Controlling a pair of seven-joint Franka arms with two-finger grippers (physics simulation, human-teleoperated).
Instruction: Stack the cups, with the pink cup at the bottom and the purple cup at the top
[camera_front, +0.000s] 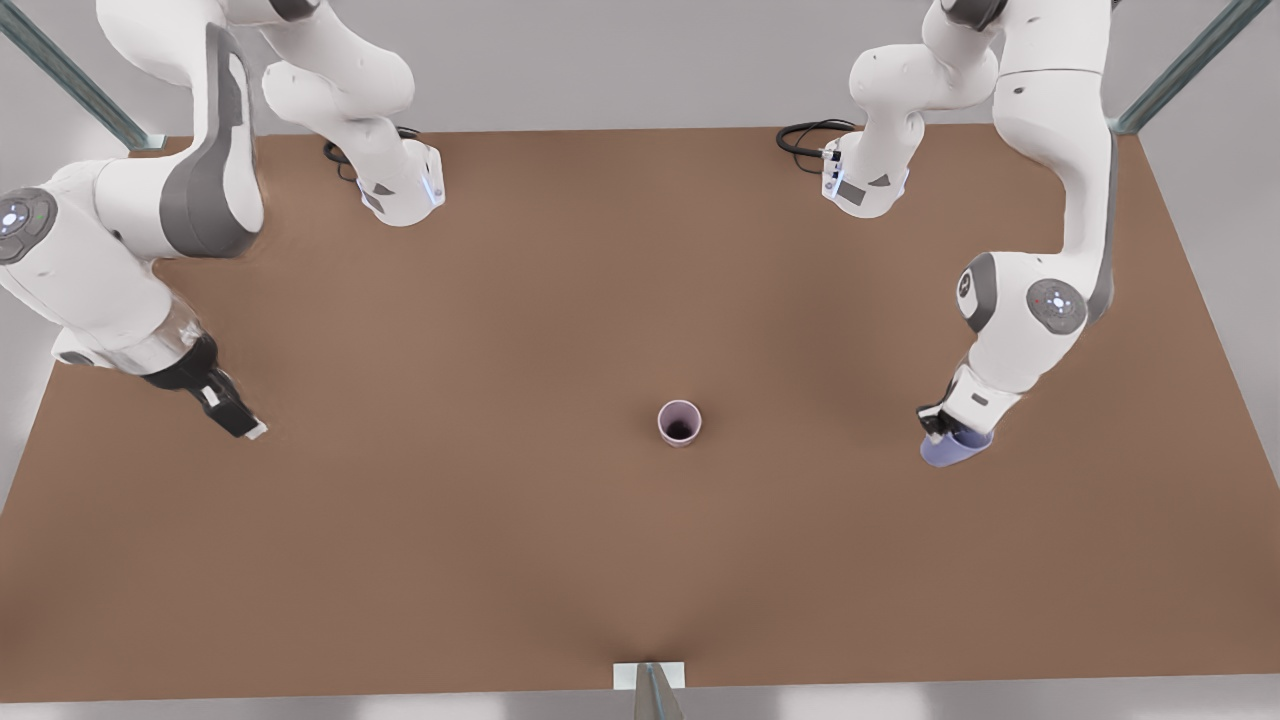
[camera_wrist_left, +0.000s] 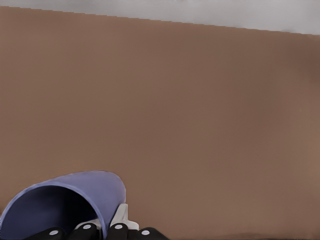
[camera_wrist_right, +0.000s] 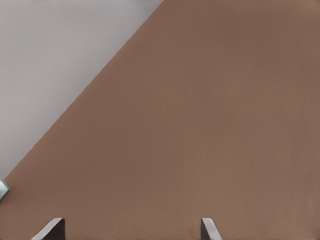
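Jaws of the left gripper (camera_front: 950, 432) pinch the wall of the purple cup (camera_front: 955, 450): in the left wrist view one finger sits inside the cup's mouth and the other (camera_wrist_left: 120, 220) presses its outer side, so the rim (camera_wrist_left: 55, 192) is caught between them. That grip leaves the cup tilted, its open mouth turned toward the wrist camera and its base swung away from the jaws. A rim pinch like this keeps the tapered body and base free below the jaws, which suits a cup meant to slide down into another one. From the front view I cannot tell whether its lower edge touches the surface (camera_front: 640, 560) or hangs just above it.

Well apart from these jaws, toward the middle of the surface, the pink cup (camera_front: 680, 422) stands upright with its mouth open upward, ready to receive. It sits alone, nothing in it, so the stacking is not yet done; my judgement is that the carry across and the levelling of the tilted cup are what remain.

Across the surface, the right gripper (camera_front: 235, 415) waits with its jaws spread wide and nothing between them; its two fingertips (camera_wrist_right: 50, 229) frame only bare surface near the edge.
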